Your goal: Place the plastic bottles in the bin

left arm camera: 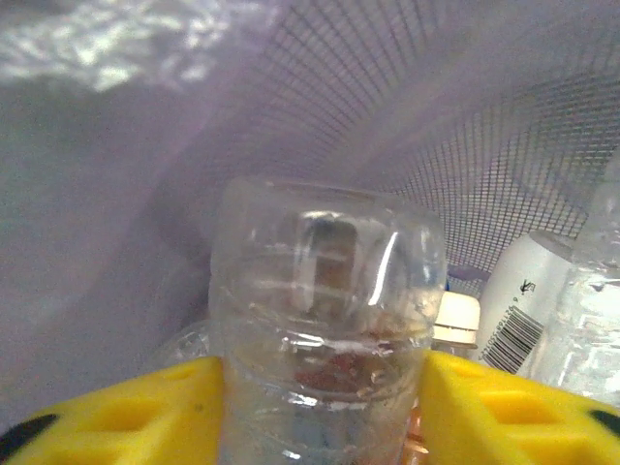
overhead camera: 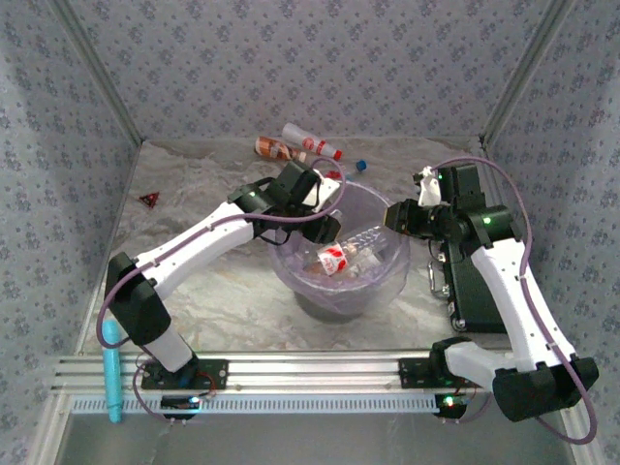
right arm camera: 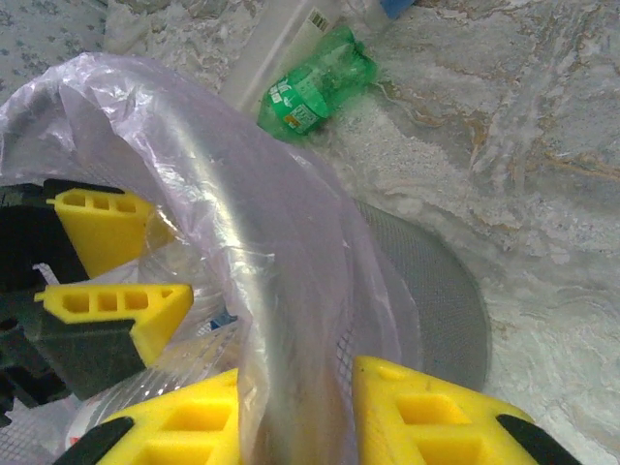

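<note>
1. At the bin's [overhead camera: 387, 276] right rim, the right gripper [right arm camera: 295, 407] was clamped on the rim and the lavender bag [right arm camera: 145, 107] together. We judged that a tug from that arm could have tipped the bin or dragged the liner off. Letting go carelessly could have left the bin free to slide.
2. Over the bin's left side, the left gripper [left arm camera: 325, 387] had its fingers pressed on either side of a clear bottle [left arm camera: 325, 281], whose base pointed deeper into the bin. Releasing there looked safe. Pulling back before the bottle fell free could have carried it out over the rim, and the fingers could have snagged the bag.
3. Inside the bin lay a white bottle [left arm camera: 523, 310] and others, and a hard drop might have bounced off them.
4. Beyond the bin's far rim, a green bottle [right arm camera: 315, 87] and two red-labelled bottles [overhead camera: 312, 144] lay on the table [overhead camera: 194, 291], not yet binned. Reaching past the bin for them risked an arm knocking it.
</note>
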